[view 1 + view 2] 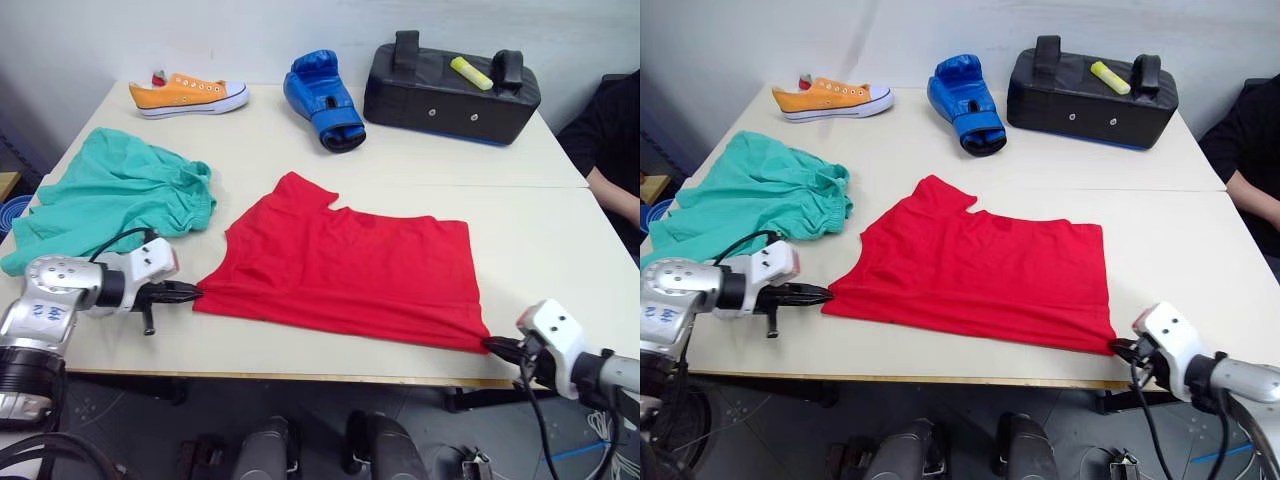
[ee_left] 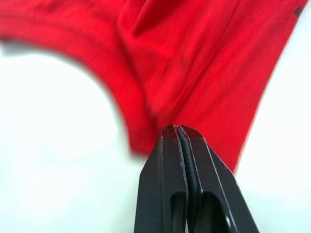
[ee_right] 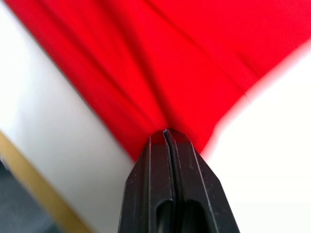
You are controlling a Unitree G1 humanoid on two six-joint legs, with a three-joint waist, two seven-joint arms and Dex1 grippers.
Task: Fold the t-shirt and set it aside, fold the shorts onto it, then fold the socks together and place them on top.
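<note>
The red t-shirt (image 1: 345, 265) lies flat on the cream table (image 1: 250, 140), partly folded, with one sleeve pointing to the far side. My left gripper (image 1: 192, 292) is shut on the t-shirt's near left corner. At the near right corner my right gripper (image 1: 492, 345) is shut on the shirt's edge, close to the table's front edge. Both wrist views show black fingers (image 2: 177, 145) (image 3: 166, 143) pressed together on red cloth (image 2: 194, 63) (image 3: 165, 63). The teal shorts (image 1: 120, 190) lie bunched at the table's left side. The socks are out of view.
At the back of the table stand an orange sneaker (image 1: 188, 94), a blue boxing glove (image 1: 324, 100) and a black strike pad (image 1: 450, 92) with a yellow object (image 1: 470, 72) on it. A person's dark sleeve and arm (image 1: 612, 160) show at the right edge.
</note>
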